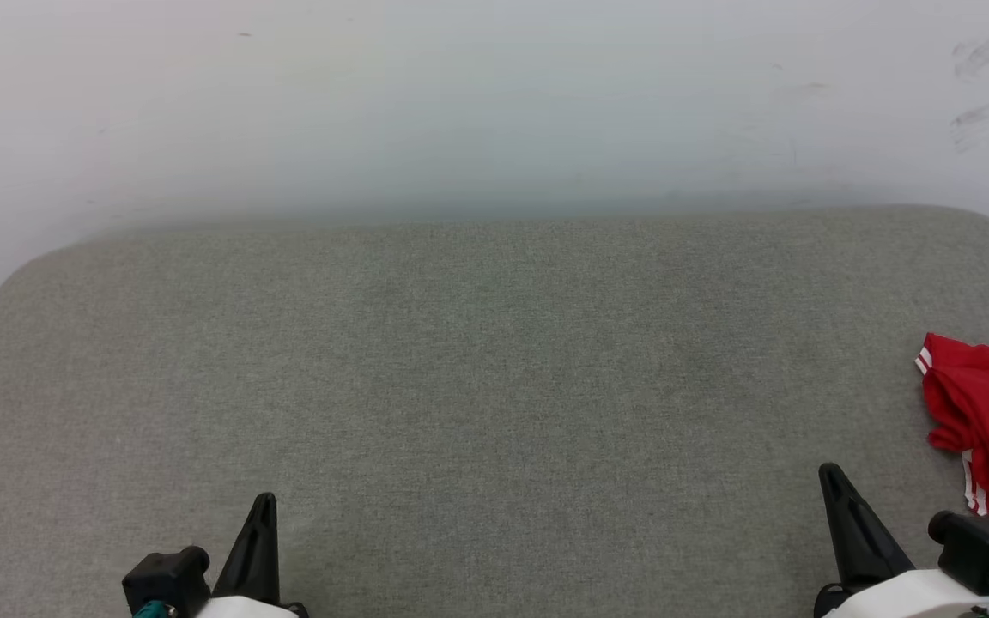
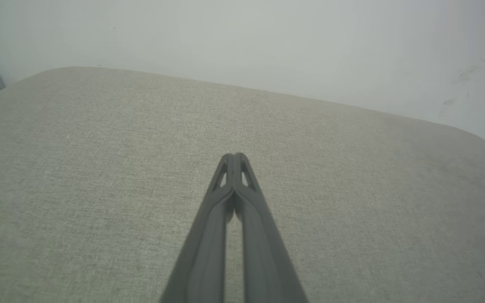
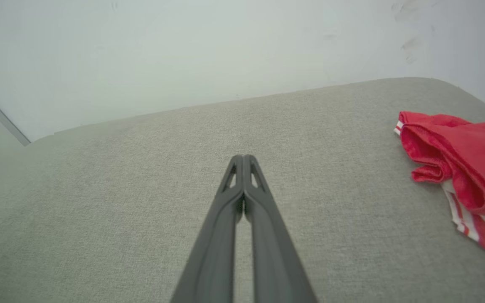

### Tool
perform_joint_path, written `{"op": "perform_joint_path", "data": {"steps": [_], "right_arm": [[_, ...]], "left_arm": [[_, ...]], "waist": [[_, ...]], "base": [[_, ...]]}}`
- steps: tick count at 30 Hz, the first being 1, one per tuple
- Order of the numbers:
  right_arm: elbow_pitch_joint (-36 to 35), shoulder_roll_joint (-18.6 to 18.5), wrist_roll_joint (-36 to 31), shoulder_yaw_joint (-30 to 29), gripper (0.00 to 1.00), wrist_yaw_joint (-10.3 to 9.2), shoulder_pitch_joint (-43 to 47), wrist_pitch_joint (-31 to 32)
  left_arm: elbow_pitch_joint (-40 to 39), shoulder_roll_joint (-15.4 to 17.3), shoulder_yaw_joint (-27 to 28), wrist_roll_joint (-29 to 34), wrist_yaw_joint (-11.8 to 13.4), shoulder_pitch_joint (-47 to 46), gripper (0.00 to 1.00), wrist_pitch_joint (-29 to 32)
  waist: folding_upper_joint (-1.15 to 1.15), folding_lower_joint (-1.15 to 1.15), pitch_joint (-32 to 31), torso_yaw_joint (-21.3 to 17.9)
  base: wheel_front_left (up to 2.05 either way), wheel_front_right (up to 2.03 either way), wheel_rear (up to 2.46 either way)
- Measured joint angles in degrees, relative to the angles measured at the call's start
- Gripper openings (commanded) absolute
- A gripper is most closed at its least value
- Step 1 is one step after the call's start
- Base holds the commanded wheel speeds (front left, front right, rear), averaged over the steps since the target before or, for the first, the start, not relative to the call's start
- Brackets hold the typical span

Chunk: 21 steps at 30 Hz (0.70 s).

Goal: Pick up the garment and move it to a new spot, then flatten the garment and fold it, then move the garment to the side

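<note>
Red bunched garment [image 1: 988, 403] lies partly cut off, left end effector [image 2: 235, 156] and right end effector [image 3: 243, 158] pressed together.

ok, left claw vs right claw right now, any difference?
Left claw sits lower left in the head view; right claw lower right. The crumpled red garment lies just beside the right claw, untouched; the left claw has bare grey cushion around it. Left claw points almost straight up that view; right claw leans left. Shared: both shut, both empty.
</note>
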Motion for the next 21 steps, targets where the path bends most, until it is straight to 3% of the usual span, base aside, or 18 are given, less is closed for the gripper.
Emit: {"op": "perform_joint_path", "data": {"steps": [21], "right_arm": [[3.7, -0.5, 21.9, -0.1, 0.0, 0.0, -2.8, 1.4]], "left_arm": [[0.6, -0.9, 2.7, -19.9, -1.9, -2.6, 0.0, 5.0]], "waist": [[0.0, 0.0, 0.2, 0.2]], "base": [[0.0, 0.0, 0.0]]}}
